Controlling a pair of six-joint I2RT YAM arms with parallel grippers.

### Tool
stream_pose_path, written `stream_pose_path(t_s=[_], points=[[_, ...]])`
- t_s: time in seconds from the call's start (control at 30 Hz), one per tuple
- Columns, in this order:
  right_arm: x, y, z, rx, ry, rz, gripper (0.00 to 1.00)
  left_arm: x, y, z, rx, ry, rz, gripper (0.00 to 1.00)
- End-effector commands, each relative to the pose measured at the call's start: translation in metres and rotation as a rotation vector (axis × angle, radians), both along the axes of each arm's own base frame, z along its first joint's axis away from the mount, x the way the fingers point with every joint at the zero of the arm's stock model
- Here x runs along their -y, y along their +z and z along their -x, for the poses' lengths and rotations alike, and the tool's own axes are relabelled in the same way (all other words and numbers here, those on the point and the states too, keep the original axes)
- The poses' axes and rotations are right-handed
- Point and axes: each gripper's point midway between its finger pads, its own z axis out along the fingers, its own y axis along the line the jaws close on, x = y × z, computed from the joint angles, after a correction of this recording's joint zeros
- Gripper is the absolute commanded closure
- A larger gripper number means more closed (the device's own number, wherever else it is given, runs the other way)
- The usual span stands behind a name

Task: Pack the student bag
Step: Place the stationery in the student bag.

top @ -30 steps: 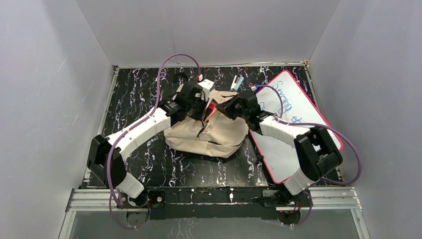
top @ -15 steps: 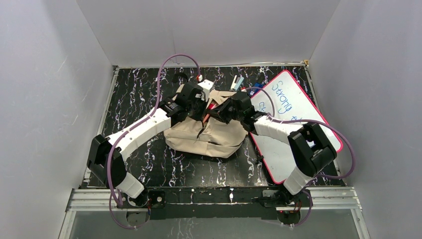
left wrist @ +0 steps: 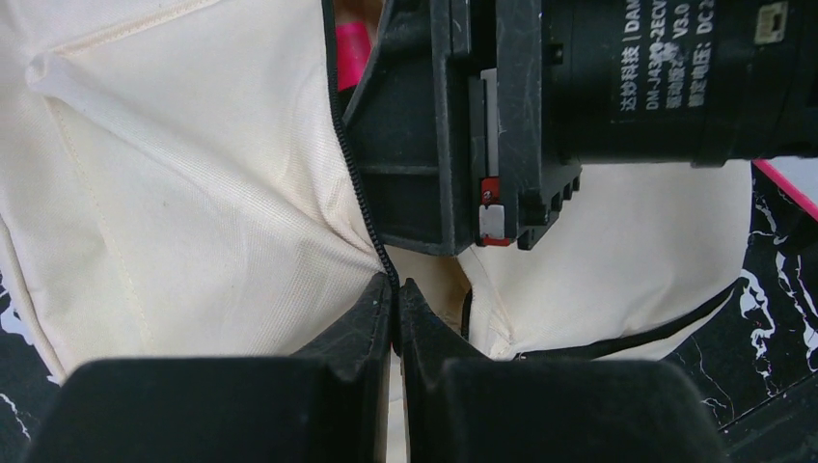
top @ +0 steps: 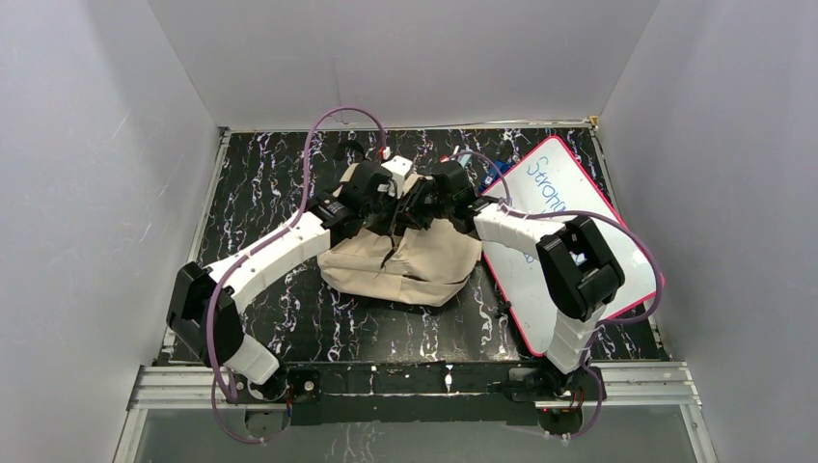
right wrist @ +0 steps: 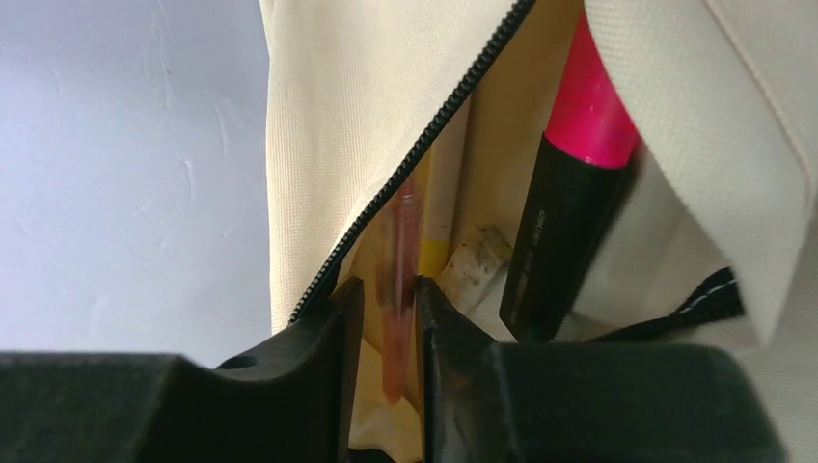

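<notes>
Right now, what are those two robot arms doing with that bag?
They are packing a cream student bag. The left tool is shut on the bag's zipper edge, pinching it. The right tool is at the bag's opening with a thin pink pen between its fingers; I cannot tell whether it grips the pen. A pink highlighter sits inside. A pink-framed whiteboard lies beside the bag.

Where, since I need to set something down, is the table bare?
Bare table left of the backpack, up to the wall, and the strip between backpack and arm bases. Crowded: far edge behind the backpack; whiteboard fills the right.
</notes>
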Motion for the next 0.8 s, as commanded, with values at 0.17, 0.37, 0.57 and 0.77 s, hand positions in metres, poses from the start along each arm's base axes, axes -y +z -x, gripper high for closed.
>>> stream_pose_path(t_s=[0.17,0.37,0.57,0.77], points=[[0.0,0.039,0.0,0.16,0.093,0.026,0.52,-0.002,0.016,0.01,0.031,0.017,0.057,1.0],[0.024,0.057,0.004,0.256,0.076,0.104,0.45,-0.008,0.009,0.015,0.019,0.056,0.074,0.97],[0.055,0.067,0.022,0.346,0.081,0.207,0.38,-0.013,0.004,0.024,0.0,0.086,0.104,0.75],[0.081,0.07,0.034,0.463,0.094,0.292,0.37,-0.013,0.017,0.035,-0.001,0.131,0.219,0.58]])
